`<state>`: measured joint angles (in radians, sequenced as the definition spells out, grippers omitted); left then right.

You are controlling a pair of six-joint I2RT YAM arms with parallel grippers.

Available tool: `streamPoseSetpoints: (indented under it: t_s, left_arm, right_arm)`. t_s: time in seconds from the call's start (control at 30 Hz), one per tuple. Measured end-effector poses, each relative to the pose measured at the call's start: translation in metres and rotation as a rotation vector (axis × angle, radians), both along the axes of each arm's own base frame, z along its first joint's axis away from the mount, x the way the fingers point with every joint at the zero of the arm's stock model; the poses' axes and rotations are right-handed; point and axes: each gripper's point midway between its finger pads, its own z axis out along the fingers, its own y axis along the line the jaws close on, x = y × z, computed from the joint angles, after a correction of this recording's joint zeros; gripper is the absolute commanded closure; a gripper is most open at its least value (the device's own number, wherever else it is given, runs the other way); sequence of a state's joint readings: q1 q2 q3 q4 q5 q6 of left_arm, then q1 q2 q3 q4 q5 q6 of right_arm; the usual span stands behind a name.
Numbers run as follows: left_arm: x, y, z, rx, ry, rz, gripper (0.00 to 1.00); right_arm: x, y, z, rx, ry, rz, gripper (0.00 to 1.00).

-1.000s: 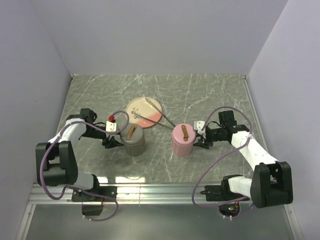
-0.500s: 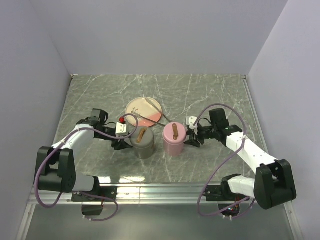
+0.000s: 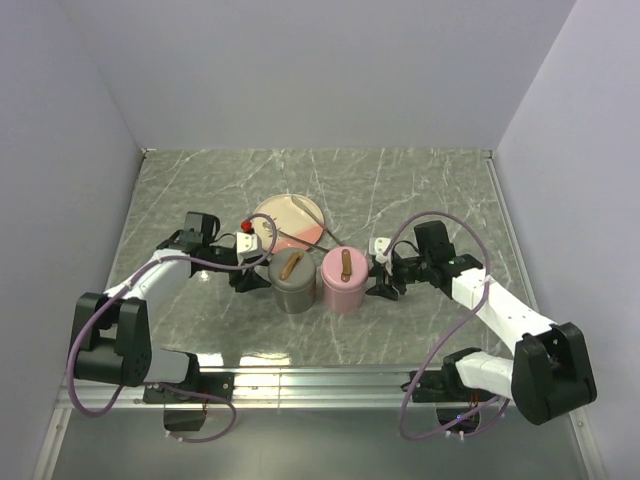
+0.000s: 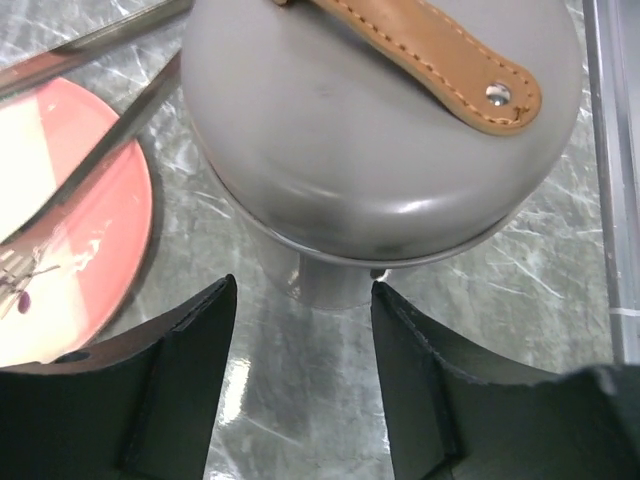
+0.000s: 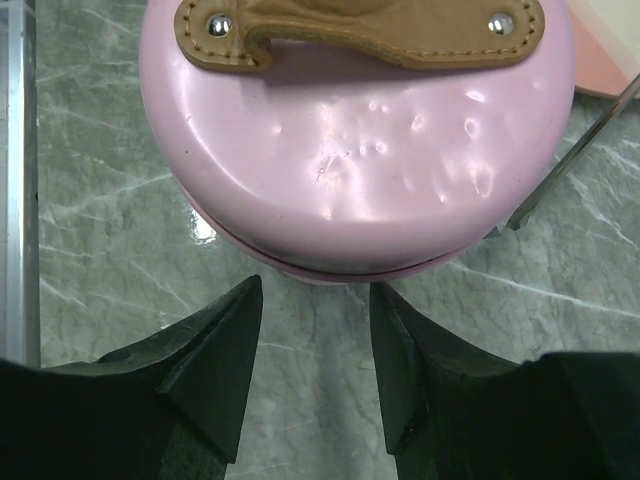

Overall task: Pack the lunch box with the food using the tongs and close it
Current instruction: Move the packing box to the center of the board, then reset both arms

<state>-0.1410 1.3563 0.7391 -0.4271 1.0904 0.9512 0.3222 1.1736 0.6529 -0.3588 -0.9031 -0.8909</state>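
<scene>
grey pot and pink pot sat side by side mid-frame, left jaws were open by the grey one, right jaws open by the pink one

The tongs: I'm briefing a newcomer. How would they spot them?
On the marble table, a pink-and-cream plate lies just behind the grey pot and pink pot. The tongs lie across it, the only slim silver metal thing there.

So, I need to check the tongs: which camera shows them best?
The top external view: the tongs lie across the plate, most of their length visible. The left wrist shows only stretches of both arms; the right wrist only one sliver.
</scene>
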Motion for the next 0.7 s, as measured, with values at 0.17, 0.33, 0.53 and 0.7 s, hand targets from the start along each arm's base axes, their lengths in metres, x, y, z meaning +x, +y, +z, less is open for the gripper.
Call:
streamPoseSetpoints:
  t_s: [0.17,0.33,0.53,0.7]
  left_arm:
    - [-0.013,0.007,0.002,0.024,0.017,-0.001,0.31]
    - [-0.031,0.024,0.016,0.028,0.000,0.017,0.28]
    - [-0.033,0.056,0.037,-0.026,0.060,0.167,0.01]
    - [0.007,0.084,0.077,-0.080,0.148,0.432,0.01]
  right_arm:
    - [0.004,-0.011,0.006,0.010,0.015,-0.059,0.42]
    - [0.009,-0.039,0.029,0.023,-0.078,-0.151,0.38]
    - [0.007,-0.071,0.052,0.038,-0.125,-0.282,0.30]
    - [0.024,-0.095,0.078,0.077,-0.046,-0.478,0.17]
